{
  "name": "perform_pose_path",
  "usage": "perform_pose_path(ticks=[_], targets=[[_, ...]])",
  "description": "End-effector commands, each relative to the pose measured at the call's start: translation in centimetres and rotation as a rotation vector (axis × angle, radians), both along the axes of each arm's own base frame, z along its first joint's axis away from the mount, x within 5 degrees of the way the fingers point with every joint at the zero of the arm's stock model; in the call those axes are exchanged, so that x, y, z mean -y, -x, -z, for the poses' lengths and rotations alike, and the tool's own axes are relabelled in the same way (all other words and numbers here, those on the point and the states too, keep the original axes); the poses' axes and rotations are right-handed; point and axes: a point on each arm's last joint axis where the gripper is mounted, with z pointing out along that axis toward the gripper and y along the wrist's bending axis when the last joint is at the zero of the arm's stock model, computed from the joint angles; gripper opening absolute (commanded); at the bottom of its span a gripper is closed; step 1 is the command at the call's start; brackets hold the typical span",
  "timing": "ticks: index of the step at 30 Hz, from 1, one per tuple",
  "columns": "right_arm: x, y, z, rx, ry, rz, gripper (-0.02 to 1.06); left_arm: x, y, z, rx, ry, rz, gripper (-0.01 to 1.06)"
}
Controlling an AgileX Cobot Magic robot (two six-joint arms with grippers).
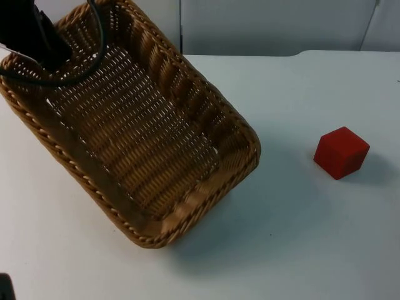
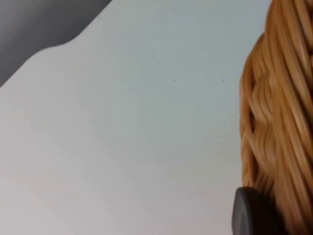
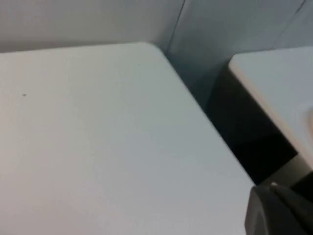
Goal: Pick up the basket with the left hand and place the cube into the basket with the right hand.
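One basket (image 1: 134,134) hangs tilted at the top view's upper left, its far rim clenched by the left gripper (image 1: 47,50). Right of it at mid-right, well apart, the red cube (image 1: 340,152) rests on the table (image 1: 294,237). The right gripper (image 3: 276,210) is shut and empty.

white table top (image 1: 300,237); grey partition wall (image 1: 275,25) behind, far edge

one basket (image 1: 144,150) — one red cube (image 1: 341,152)
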Motion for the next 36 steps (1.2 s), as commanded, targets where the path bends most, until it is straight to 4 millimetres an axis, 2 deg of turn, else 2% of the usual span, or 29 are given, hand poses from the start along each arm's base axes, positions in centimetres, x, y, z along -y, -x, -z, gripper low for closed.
perform_pose_path(ticks=[1,4,7,24,25,27,28,29,33,36], targets=[[-0.3,-1.1,0.7,-0.021,-0.054,0.000,0.00,-0.2,-0.2,-0.6,0.045,-0.037,0.021,0.00],[-0.6,-2.6,2.3,-0.087,-0.105,-0.002,0.00,-0.2,-0.2,-0.6,0.045,-0.037,0.021,0.00],[-0.8,-3.4,3.1,-0.117,-0.123,-0.006,0.00,-0.2,-0.2,-0.6,0.045,-0.037,0.021,0.00],[-1.3,-4.1,2.8,-0.048,-0.152,-0.064,0.00,-0.2,-0.2,-0.6,0.045,-0.039,0.022,0.00],[-1.3,-4.1,2.8,-0.048,-0.152,-0.064,0.00,-0.2,-0.2,-0.7,0.037,-0.020,0.007,0.00],[-1.3,-4.1,2.8,-0.047,-0.152,-0.066,0.00,0.3,0.0,-0.8,-0.065,0.182,-0.149,0.00],[-1.3,-4.1,2.8,-0.047,-0.152,-0.066,0.00,0.3,0.0,-0.8,-0.065,0.182,-0.149,0.00],[-1.3,-4.3,2.9,-0.051,-0.149,-0.071,0.00,0.6,0.0,-1.0,-0.134,0.311,-0.237,0.00],[-1.6,-5.4,3.7,-0.079,-0.131,-0.121,0.00,0.8,-0.1,-1.1,-0.149,0.366,-0.274,0.00],[-2.4,-7.4,5.7,-0.160,-0.118,-0.249,0.00,1.2,0.1,-1.3,-0.225,0.475,-0.325,0.00]])
